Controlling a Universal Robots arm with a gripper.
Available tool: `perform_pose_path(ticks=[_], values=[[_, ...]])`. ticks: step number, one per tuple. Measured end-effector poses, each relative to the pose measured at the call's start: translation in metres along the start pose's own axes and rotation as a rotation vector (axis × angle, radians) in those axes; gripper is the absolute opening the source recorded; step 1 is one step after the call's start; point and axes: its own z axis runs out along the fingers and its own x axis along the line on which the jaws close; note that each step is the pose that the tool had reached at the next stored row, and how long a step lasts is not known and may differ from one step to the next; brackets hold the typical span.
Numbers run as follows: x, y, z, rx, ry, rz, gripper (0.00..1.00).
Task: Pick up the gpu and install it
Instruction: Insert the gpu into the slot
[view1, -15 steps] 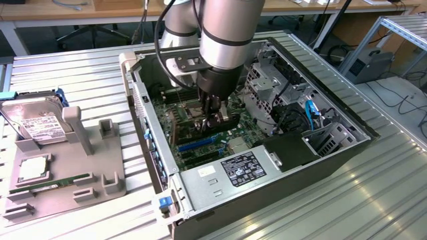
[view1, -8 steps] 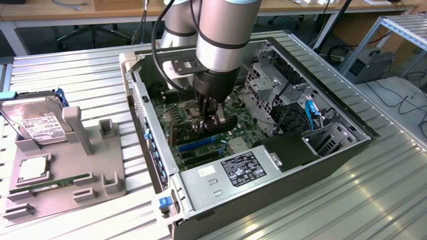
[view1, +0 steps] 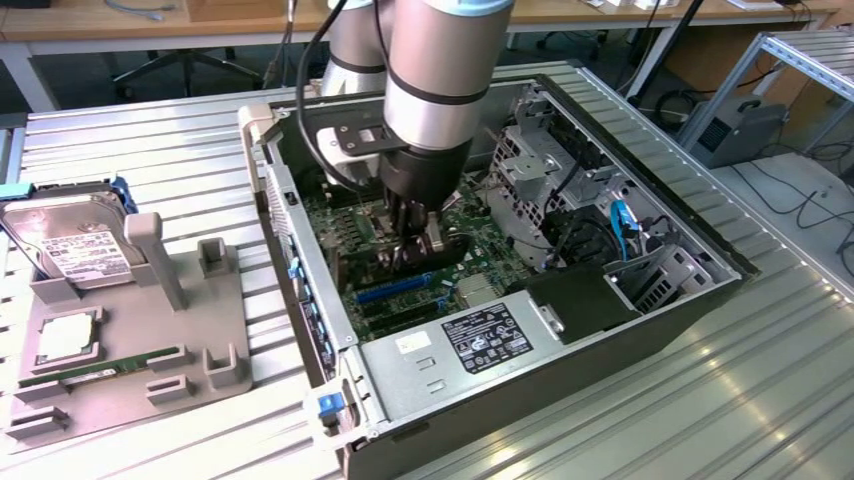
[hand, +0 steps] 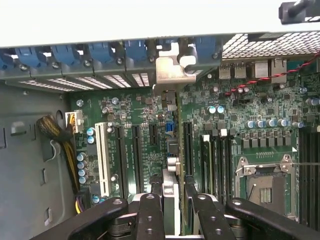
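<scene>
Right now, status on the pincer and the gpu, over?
Pincer down inside the computer case, shut on the gpu. Gpu edge-on above the motherboard, bracket at the rear slot wall. Nothing seen blocking.

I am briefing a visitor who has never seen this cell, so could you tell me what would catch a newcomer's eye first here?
First, the robot arm plunging into the open computer case, its gripper just above the green motherboard. In the wrist view the gpu stands on edge between the gripper's fingers, its pale bracket against the case's rear slots. At the exterior view's left, a silver hard drive rests on a grey fixture.
</scene>
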Motion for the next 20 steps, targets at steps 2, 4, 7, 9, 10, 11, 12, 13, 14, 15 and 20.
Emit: perform_pose_path(ticks=[2,4,7,9,10,11,12,13,14,15,20], values=[[0.0001,0.0013,0.0012,0.0000,0.0000,0.000,0.27],[0.0003,0.0028,0.0024,-0.0001,0.0002,0.000,0.27],[0.0004,0.0047,0.0041,0.0000,0.0000,0.000,0.27],[0.0005,0.0054,0.0053,0.0000,0.0000,0.000,0.27],[0.0005,0.0057,0.0059,-0.0001,0.0001,0.000,0.27],[0.0006,0.0060,0.0064,-0.0001,0.0001,0.000,0.27],[0.0006,0.0064,0.0069,-0.0001,0.0001,0.000,0.27],[0.0007,0.0067,0.0073,-0.0001,0.0002,0.000,0.27],[0.0007,0.0070,0.0077,0.0000,0.0001,0.000,0.27],[0.0007,0.0073,0.0080,-0.0001,0.0001,0.000,0.27],[0.0007,0.0079,0.0091,0.0000,0.0001,0.008,0.27]])
